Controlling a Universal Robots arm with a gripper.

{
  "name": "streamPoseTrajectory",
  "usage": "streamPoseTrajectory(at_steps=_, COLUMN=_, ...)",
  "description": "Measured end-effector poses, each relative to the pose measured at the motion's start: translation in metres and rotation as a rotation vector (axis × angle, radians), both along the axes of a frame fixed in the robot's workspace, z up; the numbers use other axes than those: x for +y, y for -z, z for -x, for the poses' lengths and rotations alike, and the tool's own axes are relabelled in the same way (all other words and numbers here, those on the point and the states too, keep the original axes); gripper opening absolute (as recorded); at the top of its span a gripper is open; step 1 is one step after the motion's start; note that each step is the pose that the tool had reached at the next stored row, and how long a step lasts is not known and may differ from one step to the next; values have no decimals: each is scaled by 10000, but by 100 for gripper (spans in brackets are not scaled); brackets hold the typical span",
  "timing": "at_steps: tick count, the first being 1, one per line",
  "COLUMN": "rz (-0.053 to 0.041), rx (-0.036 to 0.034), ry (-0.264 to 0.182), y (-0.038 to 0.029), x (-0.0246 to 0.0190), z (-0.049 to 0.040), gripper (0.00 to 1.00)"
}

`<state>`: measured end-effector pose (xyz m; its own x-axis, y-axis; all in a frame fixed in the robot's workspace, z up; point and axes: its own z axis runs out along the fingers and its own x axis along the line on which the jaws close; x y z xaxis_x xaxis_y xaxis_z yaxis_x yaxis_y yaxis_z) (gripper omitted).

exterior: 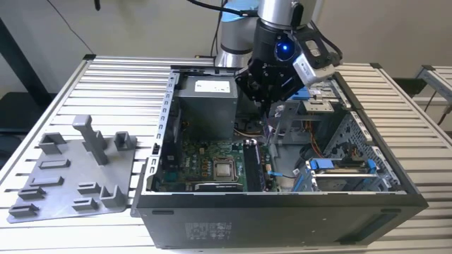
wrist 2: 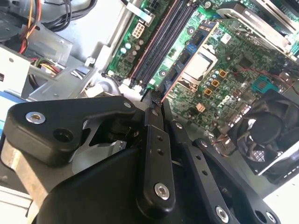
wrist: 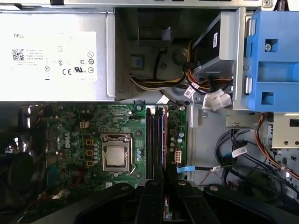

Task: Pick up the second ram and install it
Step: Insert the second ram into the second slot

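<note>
The ram [wrist 2: 164, 93] is sitting edge-on in the gripper [wrist 2: 156, 100], whose jaws are clenching it. In both wrist views it is showing as a thin dark strip with an orange edge, reaching out from the fingertips. It is hanging over the slots [wrist: 152, 140] and running parallel to them.

Judging from this, the pick-up and the carry are done and the seating is left. In the second wrist view the strip is lying on the slots' socket [wrist: 115, 154] side, and in the first wrist view it is lying on their far side. That suggests it is floating above the slots rather than sitting in one.

Further out, the case [exterior: 282, 211] is lying open around the slots. The grey plate [exterior: 71, 180] is resting on the surface [exterior: 113, 74] outside the case, well apart from the slots.

Several things are hard to make out. The jaws' own links are covering the end of the ram nearest the cameras, so its full length is not showing. I cannot tell which slot it is lined up with, how the slot latches are standing, or whether another stick is filling a neighbouring slot. In the exterior view a dark upright slab [exterior: 251, 164] is standing at the slots below the gripper. Whether it is the held ram or a seated stick, I cannot say.
</note>
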<state>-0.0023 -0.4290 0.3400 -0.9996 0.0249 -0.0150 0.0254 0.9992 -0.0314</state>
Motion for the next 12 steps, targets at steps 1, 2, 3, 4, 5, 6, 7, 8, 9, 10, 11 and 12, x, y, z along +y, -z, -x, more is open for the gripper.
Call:
streamPoseTrajectory(at_steps=1, rz=0, rx=0, ry=0, y=10, x=0, z=0, gripper=14)
streamPoseTrajectory(at_steps=2, rz=0, rx=0, ry=0, y=22, x=0, z=0, gripper=14)
streamPoseTrajectory(at_steps=3, rz=1, rx=-1, ry=0, y=33, x=0, z=0, gripper=14)
streamPoseTrajectory(at_steps=4, rz=3, rx=-1, ry=0, y=44, x=0, z=0, gripper=14)
streamPoseTrajectory(at_steps=5, rz=2, rx=-1, ry=0, y=53, x=0, z=0, gripper=14)
streamPoseTrajectory(at_steps=6, rz=2, rx=3, ry=1, y=61, x=0, z=0, gripper=14)
streamPoseTrajectory(at_steps=7, rz=2, rx=9, ry=2, y=70, x=0, z=1, gripper=14)
streamPoseTrajectory(at_steps=8, rz=3, rx=10, ry=1, y=73, x=0, z=0, gripper=14)
streamPoseTrajectory(at_steps=9, rz=-2, rx=12, ry=-3, y=74, x=-1, z=0, gripper=14)
streamPoseTrajectory(at_steps=10, rz=-6, rx=10, ry=-8, y=81, x=-2, z=0, gripper=14)
streamPoseTrajectory(at_steps=11, rz=-6, rx=11, ry=-15, y=88, x=-2, z=3, gripper=14)
streamPoseTrajectory(at_steps=12, rz=-4, rx=11, ry=-32, y=99, x=-2, z=4, gripper=14)
